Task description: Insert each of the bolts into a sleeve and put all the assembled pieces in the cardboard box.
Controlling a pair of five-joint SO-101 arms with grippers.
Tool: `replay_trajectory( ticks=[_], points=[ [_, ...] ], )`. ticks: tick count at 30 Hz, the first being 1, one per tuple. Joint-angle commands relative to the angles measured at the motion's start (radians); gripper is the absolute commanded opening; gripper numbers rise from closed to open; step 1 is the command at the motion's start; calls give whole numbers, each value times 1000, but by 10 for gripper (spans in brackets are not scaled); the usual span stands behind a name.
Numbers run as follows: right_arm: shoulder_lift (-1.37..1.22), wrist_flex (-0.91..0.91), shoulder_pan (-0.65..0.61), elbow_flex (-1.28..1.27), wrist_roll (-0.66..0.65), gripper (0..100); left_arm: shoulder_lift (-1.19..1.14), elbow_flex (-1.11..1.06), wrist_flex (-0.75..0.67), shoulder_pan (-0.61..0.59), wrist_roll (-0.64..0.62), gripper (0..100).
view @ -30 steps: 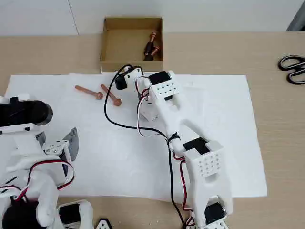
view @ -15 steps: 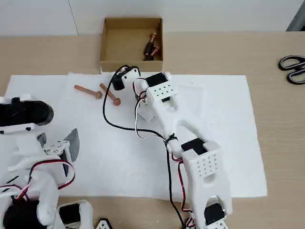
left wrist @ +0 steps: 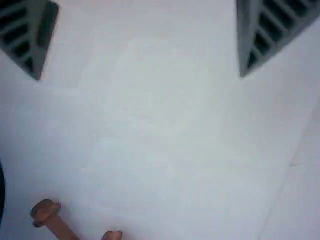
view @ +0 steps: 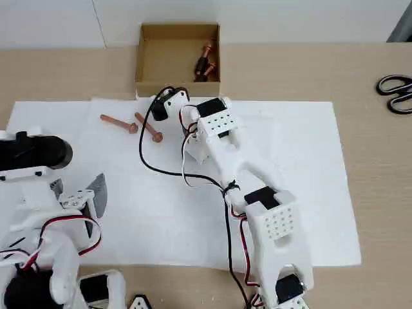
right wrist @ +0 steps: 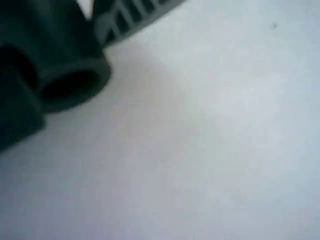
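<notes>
on the white mat, 2 bolts lie just beside the right gripper, clamped on a dark sleeve; left gripper hangs near them, jaws apart.

Your two arms are white printed plastic: the right arm has dot-perforated housings, black servo blocks and black, red and white cables looping along it, while the left arm has a big black motor housing, red-and-black wiring and a pincer of grey ribbed fingers
</notes>
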State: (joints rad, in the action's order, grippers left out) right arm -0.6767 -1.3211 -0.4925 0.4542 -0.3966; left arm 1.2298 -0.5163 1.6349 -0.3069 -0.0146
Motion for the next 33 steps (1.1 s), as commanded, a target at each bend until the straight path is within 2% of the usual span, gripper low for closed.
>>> replay_trajectory(
  ticks=[1,7,22,33],
  points=[
    [5,18,-30,29,-6,113,2,1,-11,-2,9,240],
    [8,18,2,29,-6,39,2,1,-11,-2,9,240],
    [25,-42,25,31,-3,35,2,1,-11,0,9,240],
    [269,-194,-8,29,0,35,2,1,-17,0,9,240]
  ],
)
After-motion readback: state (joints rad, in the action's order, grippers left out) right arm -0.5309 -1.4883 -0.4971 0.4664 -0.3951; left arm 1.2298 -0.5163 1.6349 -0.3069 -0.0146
